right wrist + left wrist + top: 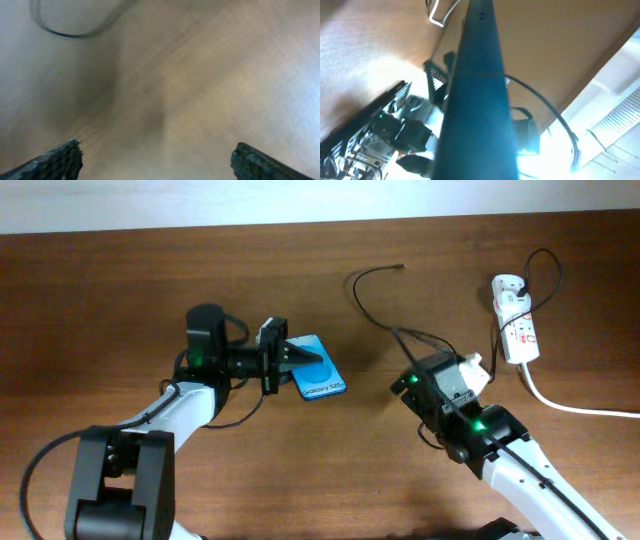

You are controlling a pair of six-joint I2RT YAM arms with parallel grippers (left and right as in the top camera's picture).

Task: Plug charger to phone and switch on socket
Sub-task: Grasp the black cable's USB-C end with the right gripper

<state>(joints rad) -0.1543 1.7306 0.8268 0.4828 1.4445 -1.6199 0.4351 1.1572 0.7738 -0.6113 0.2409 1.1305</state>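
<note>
The brown wood-grain surface (110, 290) fills my overhead view, with a pale band of wall (300, 200) along its far edge. Left of centre, my left pincer (297, 360) is clamped on one end of the slim smartphone with the bright blue screen (320, 380). In the left wrist view the phone is only a dark slab hiding the middle. The long thin black charger cable (372, 271) loops across the centre. Its small tip (401, 267) lies free, well apart from the phone, and its lower run vanishes under my right arm (500, 440). The right pincer (155, 160) is spread wide over bare wood, gripping nothing, and that view is blurred. At far right lies the small white power strip with red marks (520, 335). Its thick white cord (580, 408) is cut off at the frame edge, and I cannot make out its switch.
</note>
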